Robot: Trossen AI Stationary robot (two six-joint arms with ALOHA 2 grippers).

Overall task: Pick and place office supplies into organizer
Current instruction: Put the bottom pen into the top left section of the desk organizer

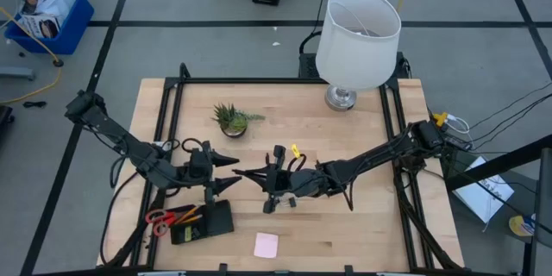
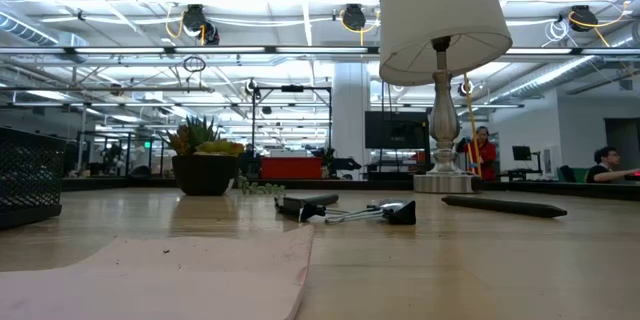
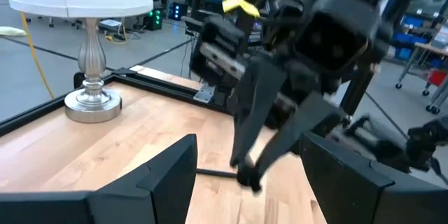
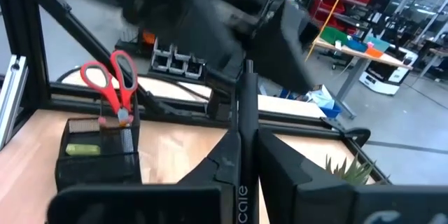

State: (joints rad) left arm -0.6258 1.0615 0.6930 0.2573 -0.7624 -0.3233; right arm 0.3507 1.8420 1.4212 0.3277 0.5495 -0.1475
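Pink and flat, the square sticky-note pad (image 2: 180,270) fills the low view's foreground, its papery surface smooth and matte on the pale wooden counter (image 1: 345,233). Beyond it we count two black binder clips (image 2: 400,212) with bent silver wire handles, and one thin dark pen (image 2: 505,205) lying on its side farther off to the right.

From above, we see the organizer (image 1: 205,222), a black rectangular mesh-walled tray, near the counter's front left edge. One pair of red-handled scissors (image 1: 162,217) sticks out of it, with orange pencils (image 1: 191,216) beside them, and one small yellow-green block (image 4: 85,149) lies in a compartment.

We see the right gripper (image 1: 244,174) at the counter's middle, pinched narrow on a slim black pen (image 4: 247,105) that runs out between its fingers toward the organizer. We see the left gripper (image 1: 231,161) just beside it, tip to tip, its two dark fingers (image 3: 157,175) spread wide and holding nothing.

One small spiky green plant (image 1: 233,119) in a dark pot stands behind them, and one lamp (image 1: 355,39) with a white fabric shade and a shiny metal base sits at the back.
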